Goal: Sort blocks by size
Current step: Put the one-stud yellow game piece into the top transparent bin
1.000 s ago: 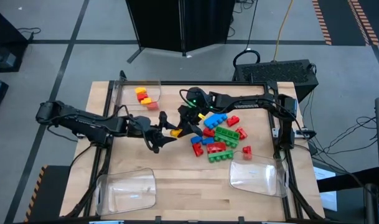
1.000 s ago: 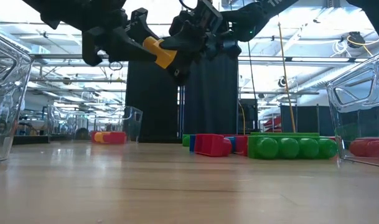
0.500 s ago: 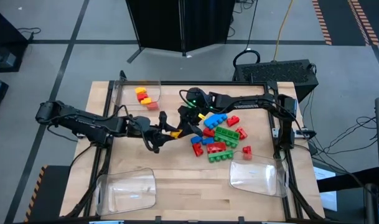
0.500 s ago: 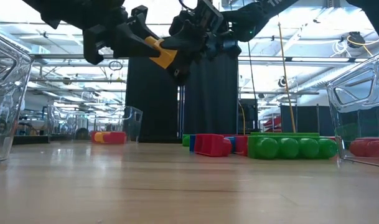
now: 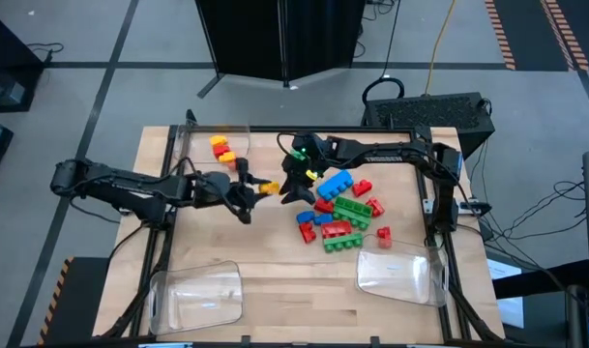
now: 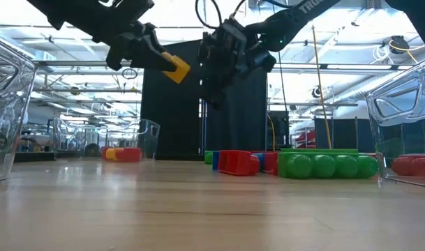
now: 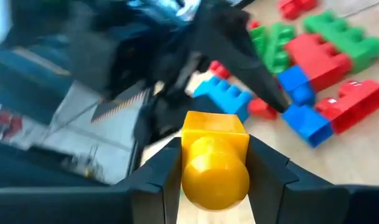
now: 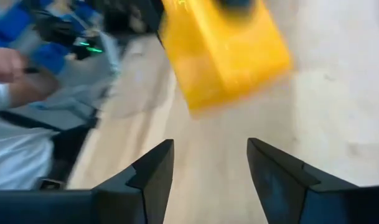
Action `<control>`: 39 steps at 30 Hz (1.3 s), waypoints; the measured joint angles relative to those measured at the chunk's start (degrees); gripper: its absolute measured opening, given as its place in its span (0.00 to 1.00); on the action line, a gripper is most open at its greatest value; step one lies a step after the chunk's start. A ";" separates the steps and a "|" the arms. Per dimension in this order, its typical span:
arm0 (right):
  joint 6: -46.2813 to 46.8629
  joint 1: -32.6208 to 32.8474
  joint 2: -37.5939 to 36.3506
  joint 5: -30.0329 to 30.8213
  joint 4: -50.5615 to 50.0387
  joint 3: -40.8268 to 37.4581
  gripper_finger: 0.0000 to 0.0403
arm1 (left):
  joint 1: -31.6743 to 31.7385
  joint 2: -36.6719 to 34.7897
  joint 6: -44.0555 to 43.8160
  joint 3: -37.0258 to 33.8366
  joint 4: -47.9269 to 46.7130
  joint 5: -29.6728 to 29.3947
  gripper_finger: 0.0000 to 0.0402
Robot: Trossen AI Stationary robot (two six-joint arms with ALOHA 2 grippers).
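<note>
A small yellow block (image 5: 268,188) hangs in the air over the middle of the table, and my left gripper (image 5: 256,189) is shut on it. In the left wrist view the block (image 7: 214,155) fills the gap between the two fingers. My right gripper (image 5: 292,189) stands open just to the block's right, facing it without touching; its wrist view shows the block (image 8: 223,46) beyond its spread fingers (image 8: 153,171). A heap of red, green and blue blocks (image 5: 338,215) lies on the table to the right of the grippers. My left gripper pinches the yellow block by two opposite side faces (image 7: 190,140) between its two fingers. The fingers come nearly level from the table's left. The block is lifted clear of the table, with a round stud (image 7: 215,177) turned back toward the wrist.
A clear tray (image 5: 217,145) at the far left holds yellow and red blocks. Two more clear trays stand at the near left (image 5: 197,295) and the near right (image 5: 400,275). A red block (image 5: 384,235) lies by the near right tray. Bare wood lies in the near middle.
My right gripper has let go of the yellow block and moved only a little. My left gripper keeps the block and has carried it a little toward the far edge, rolling its wrist, so a gap now shows between the block and the right fingers.
</note>
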 joint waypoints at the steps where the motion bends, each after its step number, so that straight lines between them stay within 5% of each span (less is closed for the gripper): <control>1: -0.19 -0.19 0.00 1.05 -0.79 0.00 0.48 | 0.68 -0.93 -1.14 0.00 -1.42 -0.41 0.33; 18: -3.21 1.76 0.00 2.77 -4.08 -1.69 0.45 | 16.20 -13.55 -14.30 0.00 -19.35 -1.59 0.33; 29: 0.96 1.86 -1.13 5.37 3.73 -12.49 0.45 | 25.33 -14.48 -18.84 0.00 -20.85 -2.29 0.33; 35: 4.86 2.26 -6.48 6.09 10.67 -19.90 0.45 | 31.88 -14.02 -22.96 0.00 -22.67 -2.32 0.32; 39: 5.95 3.41 -12.15 11.92 12.07 -23.71 0.45 | 36.21 -12.19 -24.80 0.00 -23.30 -0.52 0.32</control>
